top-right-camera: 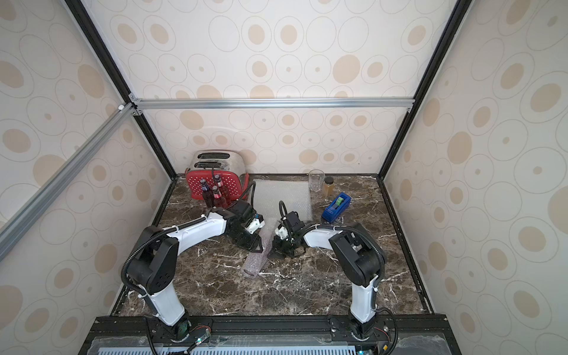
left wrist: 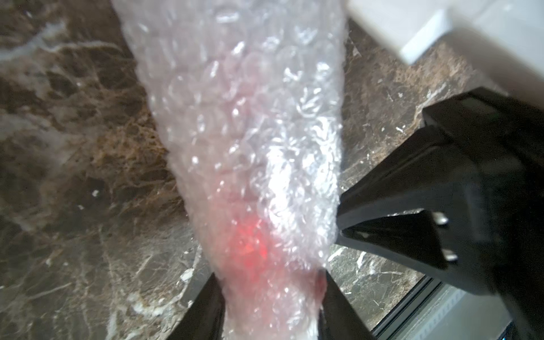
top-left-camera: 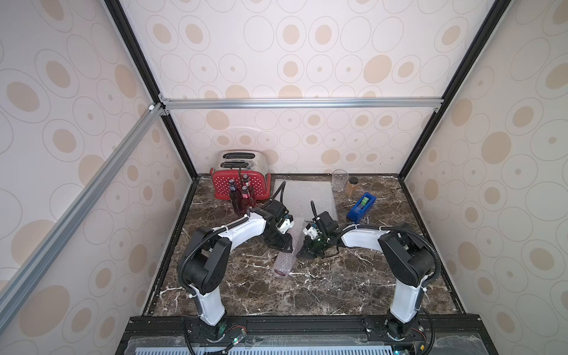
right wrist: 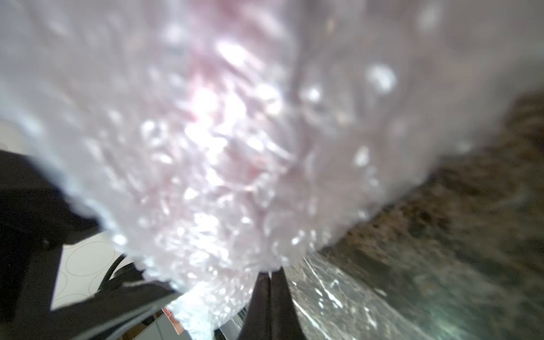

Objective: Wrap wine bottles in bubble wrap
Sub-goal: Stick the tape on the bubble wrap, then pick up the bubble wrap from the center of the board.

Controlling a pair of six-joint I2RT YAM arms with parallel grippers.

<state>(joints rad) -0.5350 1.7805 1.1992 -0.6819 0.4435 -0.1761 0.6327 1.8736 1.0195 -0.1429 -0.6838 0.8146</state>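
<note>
— One of four looks done, then?
— So I judge; one wrapped bottle lies on the surface, well apart from the toaster, out toward the arm bases; red shows through the wrap in the left wrist view.
— And the other three?
— Three bare bottles stand upright just in front of the toaster; spare bubble wrap sheets lie flat just beside it.
— What are the claws doing?
— The left claw is narrow, its fingers pressed on either side of the roll, holding it; the right claw is closed, tips against the wrap.
— Is the right one pinching a fold?
— I cannot tell; the right wrist view is blurred and filled with plastic.
— Is the roll taped?
— No tape shows on it; the tape dispenser sits well apart from the toaster, past the sheets; the roll's far end is hidden beneath both claws; how many sheets are stacked, I cannot make out.
</note>
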